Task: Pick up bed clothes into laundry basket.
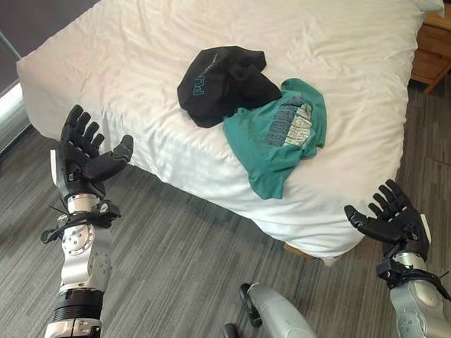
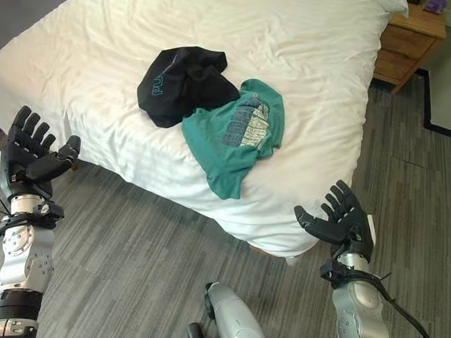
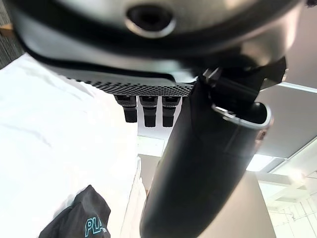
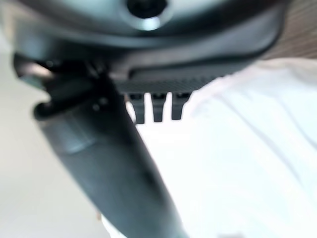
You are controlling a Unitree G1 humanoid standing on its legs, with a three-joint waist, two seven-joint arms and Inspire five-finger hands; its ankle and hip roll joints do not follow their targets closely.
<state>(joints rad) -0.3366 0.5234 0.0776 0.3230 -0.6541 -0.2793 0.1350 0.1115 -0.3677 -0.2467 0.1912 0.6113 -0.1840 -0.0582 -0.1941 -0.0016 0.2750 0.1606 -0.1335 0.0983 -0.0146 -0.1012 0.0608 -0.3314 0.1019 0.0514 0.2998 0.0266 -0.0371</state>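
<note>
Well apart: clothes (image 1: 253,114) on bed (image 1: 340,39), hands (image 1: 83,151) empty.

Bed sheet (image 1: 164,35): matt white cloth, creased. Black garment (image 1: 220,81), teal shirt (image 1: 273,135): soft cloth. Nightstand (image 1: 440,45): wood. Floor (image 1: 178,271): grey woodgrain.

A black garment (image 1: 220,83) with teal lettering lies on the white bed (image 1: 127,60), touching a teal T-shirt (image 1: 273,139) with a grey-and-cream print. Beside the bed, grey streaked flooring (image 1: 186,271) and an orange-brown wooden nightstand (image 1: 439,47).
</note>
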